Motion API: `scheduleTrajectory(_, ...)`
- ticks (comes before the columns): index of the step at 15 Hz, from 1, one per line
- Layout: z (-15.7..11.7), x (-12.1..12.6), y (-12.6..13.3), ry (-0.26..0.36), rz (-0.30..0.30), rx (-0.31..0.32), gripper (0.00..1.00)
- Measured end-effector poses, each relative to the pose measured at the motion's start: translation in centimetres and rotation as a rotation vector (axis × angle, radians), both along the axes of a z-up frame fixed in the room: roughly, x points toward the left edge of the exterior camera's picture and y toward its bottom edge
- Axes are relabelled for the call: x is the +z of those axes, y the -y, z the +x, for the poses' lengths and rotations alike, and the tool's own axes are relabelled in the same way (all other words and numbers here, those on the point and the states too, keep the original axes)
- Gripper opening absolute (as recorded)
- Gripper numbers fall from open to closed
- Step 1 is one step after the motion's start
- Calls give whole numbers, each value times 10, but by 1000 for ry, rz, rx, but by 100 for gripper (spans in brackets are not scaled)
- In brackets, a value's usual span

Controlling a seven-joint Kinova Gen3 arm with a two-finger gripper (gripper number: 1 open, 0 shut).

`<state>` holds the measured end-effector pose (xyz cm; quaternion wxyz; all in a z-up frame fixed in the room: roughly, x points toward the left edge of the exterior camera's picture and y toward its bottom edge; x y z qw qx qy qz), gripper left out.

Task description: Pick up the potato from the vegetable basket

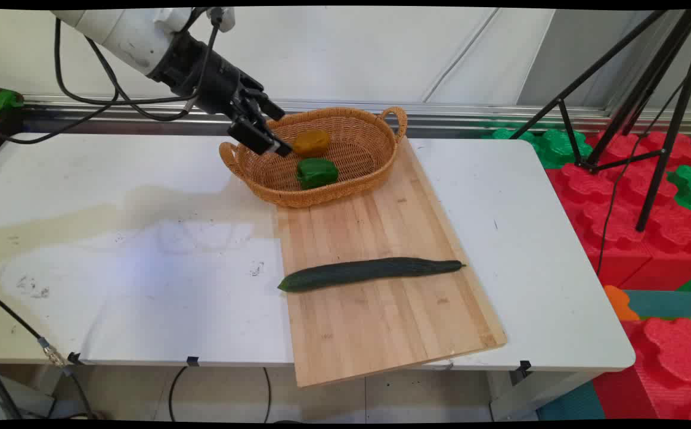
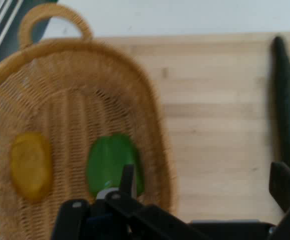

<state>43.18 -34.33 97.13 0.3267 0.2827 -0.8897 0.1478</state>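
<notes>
Gripper [image 1: 270,128] hangs over the left end of the wicker basket [image 1: 375,170], above its rim, tilted down and toward the basket's inside. Fingers are spread wide, nothing between them. In the hand view one finger [image 2: 129,181] rises in front of the green pepper and the other [image 2: 285,186] stands far off at the right edge, over the board near the cucumber.

Green pepper [image 1: 316,173] lies in the basket on its near side, just below and right of the gripper, not touched. Yellow pepper [image 1: 311,142] lies beside it toward the far side of the basket, close to the fingertips in the main view; whether they touch, I cannot tell. The two peppers are near each other but apart in the hand view (green [image 2: 114,162], yellow [image 2: 31,164]).

Basket is oval with a loop handle at each end. It rests on the far end of the wooden cutting board [image 1: 381,322], its left part overhanging onto the white table [image 1: 112,286].

Cucumber [image 1: 371,273], long and dark green, lies crosswise on the board, well apart from the basket, its left tip at the board's left edge.

The board's near end overhangs the table's near edge. Black tripod [image 1: 649,89] stands right of the table over red and green foam blocks [image 1: 637,196].
</notes>
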Motion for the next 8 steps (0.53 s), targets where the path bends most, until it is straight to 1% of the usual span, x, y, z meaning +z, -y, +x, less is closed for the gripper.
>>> scheduleTrajectory(4,14,-15,19,70,-24,47,100)
scheduleTrajectory(8,18,-33,46,132,-55,100,100)
